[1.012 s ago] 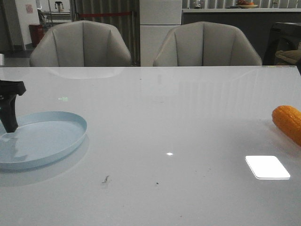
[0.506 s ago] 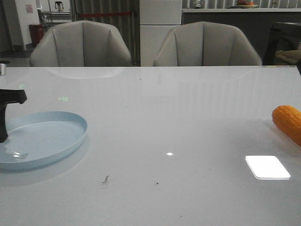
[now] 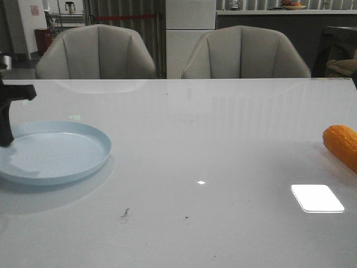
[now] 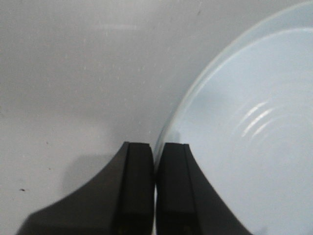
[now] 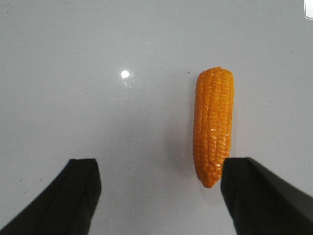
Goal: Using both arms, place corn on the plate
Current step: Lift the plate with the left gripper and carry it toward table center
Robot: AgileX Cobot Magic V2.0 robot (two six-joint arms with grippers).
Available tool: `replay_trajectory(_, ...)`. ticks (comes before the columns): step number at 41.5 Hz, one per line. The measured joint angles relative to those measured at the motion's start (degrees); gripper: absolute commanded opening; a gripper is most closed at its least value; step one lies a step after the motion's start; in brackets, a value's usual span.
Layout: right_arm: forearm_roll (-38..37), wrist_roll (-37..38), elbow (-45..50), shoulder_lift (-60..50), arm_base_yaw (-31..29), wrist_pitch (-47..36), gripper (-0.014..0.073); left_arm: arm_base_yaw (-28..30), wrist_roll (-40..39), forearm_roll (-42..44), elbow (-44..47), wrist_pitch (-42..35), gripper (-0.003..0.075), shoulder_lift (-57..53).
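The pale blue plate is at the left of the table, and it fills one side of the left wrist view. My left gripper is shut on the plate's left rim; the left wrist view shows the thin rim pinched between the two black fingers. The orange-yellow corn lies on the table at the far right edge. In the right wrist view my right gripper is open above the table, and the corn lies just ahead of one fingertip, not between the fingers.
The glossy white table carries a bright rectangular light reflection in front of the corn. Two grey chairs stand behind the far edge.
The left gripper has closed, holding the plate's rim. The plate has shifted slightly right. The corn has not moved.
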Motion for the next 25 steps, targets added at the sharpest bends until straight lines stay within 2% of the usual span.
replay_trajectory(9, 0.00, 0.00, 0.00, 0.00, 0.00, 0.00, 0.0613, 0.00, 0.36, -1.52, -10.87, 6.22, 0.0089, 0.00)
replay_trajectory(18, 0.48, 0.00, 0.00, 0.00, 0.00, 0.00, 0.0613, -0.23, 2.38, -11.52, -18.95, 11.39, 0.0089, 0.00)
replay_trajectory(25, 0.52, 0.00, 0.00, 0.00, 0.00, 0.00, 0.0613, -3.46, 2.71, -16.28, -20.83, 12.09, 0.0089, 0.00)
